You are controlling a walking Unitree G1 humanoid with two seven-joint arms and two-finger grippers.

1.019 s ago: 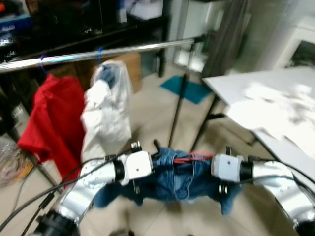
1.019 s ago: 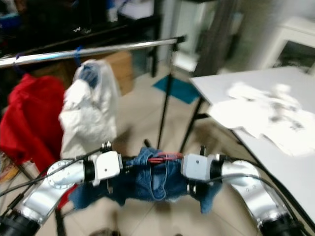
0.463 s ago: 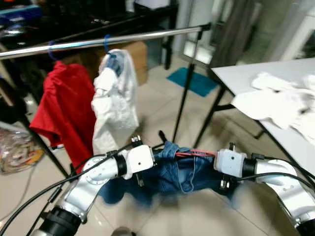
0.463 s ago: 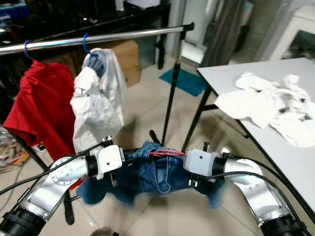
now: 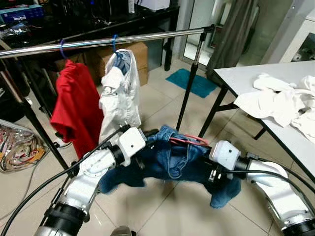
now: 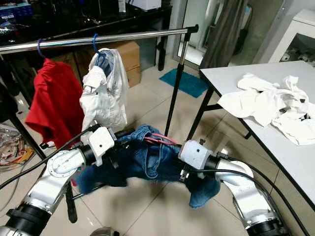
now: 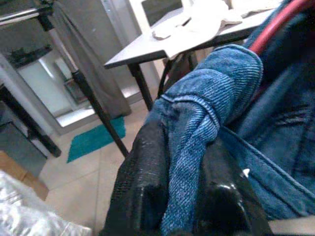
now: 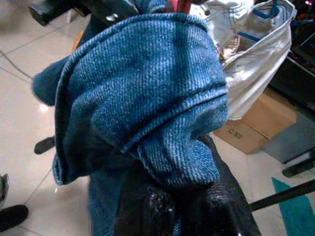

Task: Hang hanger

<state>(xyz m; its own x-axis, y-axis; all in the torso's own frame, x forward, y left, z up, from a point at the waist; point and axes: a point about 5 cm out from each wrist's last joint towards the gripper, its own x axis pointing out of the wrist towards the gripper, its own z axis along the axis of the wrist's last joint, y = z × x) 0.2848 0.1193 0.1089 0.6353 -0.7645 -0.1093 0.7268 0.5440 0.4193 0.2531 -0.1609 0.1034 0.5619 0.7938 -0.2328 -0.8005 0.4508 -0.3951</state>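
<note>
Tiled floor [image 5: 157, 196] under rail [image 5: 147, 37]. Jeans [image 5: 172, 160] on red hanger [image 5: 189, 141] pinched between both grippers' fingers, left [image 7: 189, 162], right [image 8: 172, 162]. Rail well above fingers; lifting and hooking not yet done.

Ribbed blue denim [image 5: 172, 160], glossy metal rail [image 5: 123, 39]
</note>
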